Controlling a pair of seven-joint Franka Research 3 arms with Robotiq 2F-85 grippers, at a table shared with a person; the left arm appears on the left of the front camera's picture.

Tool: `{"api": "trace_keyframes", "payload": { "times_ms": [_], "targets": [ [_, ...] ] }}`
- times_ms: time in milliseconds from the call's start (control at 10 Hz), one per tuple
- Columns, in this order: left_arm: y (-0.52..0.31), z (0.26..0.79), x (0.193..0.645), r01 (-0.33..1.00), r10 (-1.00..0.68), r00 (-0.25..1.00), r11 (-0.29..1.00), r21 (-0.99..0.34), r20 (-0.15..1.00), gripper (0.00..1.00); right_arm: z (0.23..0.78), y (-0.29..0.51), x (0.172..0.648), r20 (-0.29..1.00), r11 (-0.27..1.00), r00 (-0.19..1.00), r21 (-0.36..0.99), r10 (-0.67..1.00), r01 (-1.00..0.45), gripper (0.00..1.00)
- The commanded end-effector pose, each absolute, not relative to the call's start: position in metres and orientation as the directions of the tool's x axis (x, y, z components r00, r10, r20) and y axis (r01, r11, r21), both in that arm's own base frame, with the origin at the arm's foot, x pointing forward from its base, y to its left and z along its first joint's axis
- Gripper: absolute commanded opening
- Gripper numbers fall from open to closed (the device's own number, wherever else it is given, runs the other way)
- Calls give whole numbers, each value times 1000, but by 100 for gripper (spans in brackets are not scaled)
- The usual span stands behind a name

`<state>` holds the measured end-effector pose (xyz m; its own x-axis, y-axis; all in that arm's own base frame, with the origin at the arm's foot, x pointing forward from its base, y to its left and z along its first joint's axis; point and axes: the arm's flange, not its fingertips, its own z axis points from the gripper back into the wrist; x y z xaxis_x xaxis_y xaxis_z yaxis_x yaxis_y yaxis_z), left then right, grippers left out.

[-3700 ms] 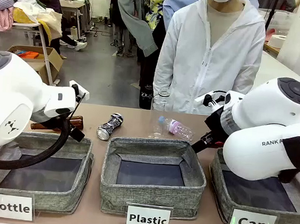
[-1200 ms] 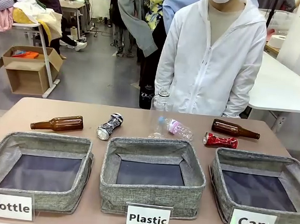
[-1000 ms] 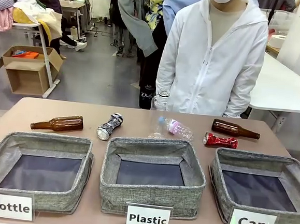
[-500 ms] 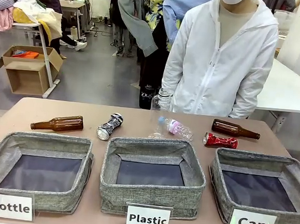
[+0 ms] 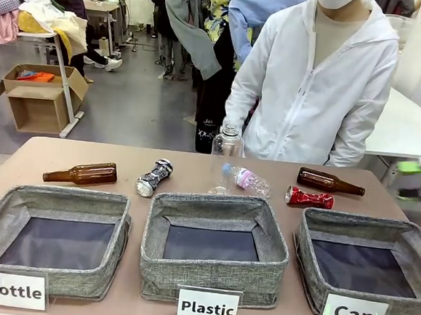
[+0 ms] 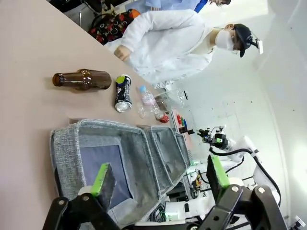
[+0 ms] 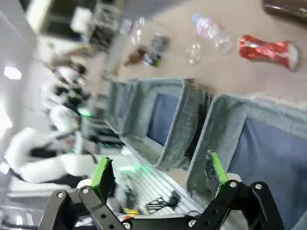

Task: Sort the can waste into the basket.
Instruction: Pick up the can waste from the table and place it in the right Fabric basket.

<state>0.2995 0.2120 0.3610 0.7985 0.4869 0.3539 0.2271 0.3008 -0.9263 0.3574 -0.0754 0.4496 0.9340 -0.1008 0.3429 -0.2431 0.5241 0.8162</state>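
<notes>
The grey "Can" basket [image 5: 306, 261] stands at the front right of the table, with nothing inside. Just behind its far rim lies a crushed red can [image 5: 309, 198]; a crushed black and silver can [image 5: 154, 177] lies behind the gap between the other two baskets. My right gripper [image 5: 417, 181] shows blurred at the right edge, above the table's right end, pads apart. In the right wrist view my right gripper [image 7: 159, 172] is open and holds nothing, with the "Can" basket [image 7: 230, 103] and the red can [image 7: 266, 48] ahead. My left gripper [image 6: 159, 175] is open, holding nothing, near the "Bottle" basket [image 6: 62, 143].
The "Bottle" basket [image 5: 116, 248] and "Plastic" basket [image 5: 158, 270] stand left and middle. Brown glass bottles [image 5: 81, 174] [image 5: 330, 183], a plastic bottle [image 5: 246, 180] and an upright clear bottle are along the far side. A person in a white jacket [image 5: 325, 86] stands behind the table.
The person has shifted to the right. My right gripper has come into the front view at the right edge, moving fast. Nothing on the table has moved.
</notes>
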Motion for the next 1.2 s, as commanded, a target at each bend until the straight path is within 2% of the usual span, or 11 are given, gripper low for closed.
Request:
{"api": "trace_keyframes", "payload": {
  "times_ms": [0,100,300,600,700,800,900,1000,1100],
  "targets": [
    [209,360,300,258,493,783,296,-920,379,100,462,-1,406,345,768,921,535,183,-353,100],
    [209,360,300,258,493,783,296,-920,379,100,460,37,423,288,811,914,435,287,-392,100],
    [209,360,300,258,493,783,296,-920,379,100,462,68,440,274,856,890,278,366,-437,100],
    [209,360,300,258,493,783,296,-920,379,100,488,25,425,375,927,892,171,253,-335,100],
    [209,360,300,258,493,783,296,-920,379,100,496,5,410,441,919,871,212,214,-333,100],
    [209,360,300,258,493,783,296,-920,379,100,475,41,439,329,886,882,205,338,-416,100],
    [209,360,300,258,493,783,296,-920,379,100,475,41,439,329,886,882,205,338,-416,100],
    [209,360,300,258,493,783,296,-920,379,100,495,5,426,384,906,882,206,273,-370,100],
    [209,360,300,258,493,783,296,-920,379,100,491,17,445,349,923,893,151,284,-353,100]
  ]
}}
